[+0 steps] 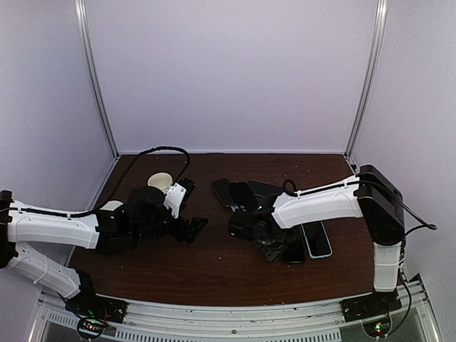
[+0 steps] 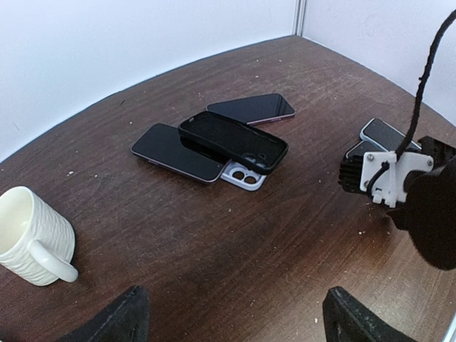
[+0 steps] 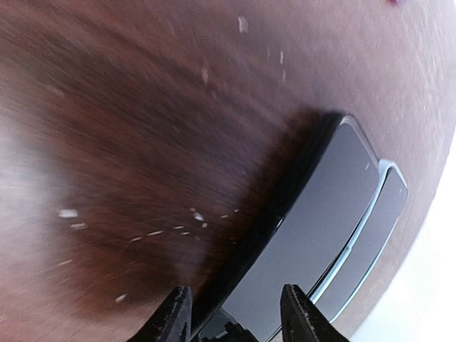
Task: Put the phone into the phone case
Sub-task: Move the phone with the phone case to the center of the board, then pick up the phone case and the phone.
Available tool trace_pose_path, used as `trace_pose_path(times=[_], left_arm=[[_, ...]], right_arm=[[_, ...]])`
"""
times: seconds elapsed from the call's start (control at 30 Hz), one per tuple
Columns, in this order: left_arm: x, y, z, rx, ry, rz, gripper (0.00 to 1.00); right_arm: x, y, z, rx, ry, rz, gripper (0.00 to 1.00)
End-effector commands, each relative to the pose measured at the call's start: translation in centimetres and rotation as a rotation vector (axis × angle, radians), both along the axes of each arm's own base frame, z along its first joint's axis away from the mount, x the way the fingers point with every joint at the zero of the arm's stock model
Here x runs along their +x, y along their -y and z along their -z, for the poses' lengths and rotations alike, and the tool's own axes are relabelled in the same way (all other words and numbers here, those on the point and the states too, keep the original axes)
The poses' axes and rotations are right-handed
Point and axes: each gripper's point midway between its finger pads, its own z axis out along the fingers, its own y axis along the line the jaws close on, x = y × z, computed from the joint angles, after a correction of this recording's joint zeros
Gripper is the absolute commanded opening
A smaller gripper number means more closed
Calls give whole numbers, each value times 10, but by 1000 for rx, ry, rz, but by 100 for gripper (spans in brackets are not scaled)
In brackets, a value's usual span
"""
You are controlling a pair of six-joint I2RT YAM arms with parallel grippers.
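Black phone end lies between fingers of the right tool; clamped or not, unclear.

Dark wood table, speckled w/ pale crumbs. Holds white mug upright at left. Mid-back: dark phone and 2nd phone flat, black case lying across both, pale item w/ camera holes under it. At right: phone pair side by side.
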Motion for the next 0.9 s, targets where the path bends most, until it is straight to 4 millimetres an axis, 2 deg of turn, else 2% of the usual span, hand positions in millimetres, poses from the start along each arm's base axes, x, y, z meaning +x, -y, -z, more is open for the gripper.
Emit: trace_pose_path(times=[0.0,0.07,0.17,0.23,0.4,0.5,0.63,0.73,0.87], left_arm=[[12,2,-15,-24,20,-26,88],[19,1,-8,-1,-12,-56,88],[28,7,-1,63,-55,-77,86],[33,13,6,113,-100,-88,82],[53,53,6,79,-153,-86,78],[74,77,3,62,-163,-120,78],[103,112,14,105,-166,-138,80],[127,128,15,145,-140,-181,82],[152,133,25,177,-110,-235,84]], right_arm=[[18,-41,-54,282,77,-91,48],[24,-47,-75,403,93,-87,49],[35,-37,-99,513,135,-50,49],[43,-23,-108,547,173,-16,51],[63,22,-123,573,274,104,54],[66,49,-119,548,314,157,57],[65,74,-118,577,355,214,59],[61,87,-117,577,369,228,59],[56,95,-112,553,366,225,59]])
